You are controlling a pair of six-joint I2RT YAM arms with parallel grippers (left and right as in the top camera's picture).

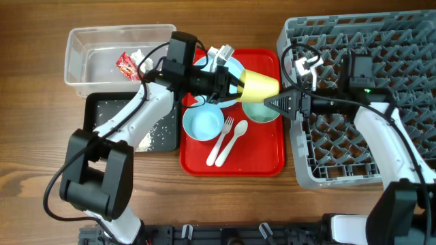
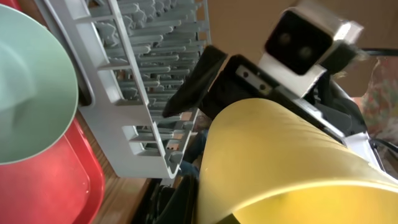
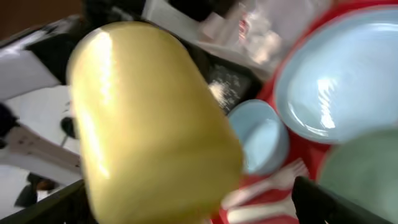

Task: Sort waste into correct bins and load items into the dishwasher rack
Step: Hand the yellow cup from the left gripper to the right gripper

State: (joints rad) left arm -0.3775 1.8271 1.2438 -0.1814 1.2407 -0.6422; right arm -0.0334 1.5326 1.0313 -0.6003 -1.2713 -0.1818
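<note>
My left gripper [image 1: 231, 83] is shut on the small yellow cup [image 1: 260, 84] and holds it on its side above the red tray. The cup fills part of the left wrist view [image 2: 280, 162] and part of the right wrist view [image 3: 149, 124]. My right gripper [image 1: 276, 102] is open, and its fingers [image 3: 186, 202] straddle the cup's lower side. The mint green bowl [image 1: 261, 112], pale blue bowl [image 1: 203, 124], white fork [image 1: 223, 139] and spoon [image 1: 236, 136] lie on the tray. The pale blue plate [image 3: 336, 81] is partly hidden under my left arm. The grey dishwasher rack [image 1: 354, 150] stands on the right.
The flat red serving tray [image 1: 262, 158] sits mid-table. The clear tub [image 1: 88, 47] at the back left holds the red wrapper [image 1: 127, 64]. The black tray [image 1: 95, 109] in front of it holds white crumbs [image 1: 160, 135]. My left arm crosses both bins.
</note>
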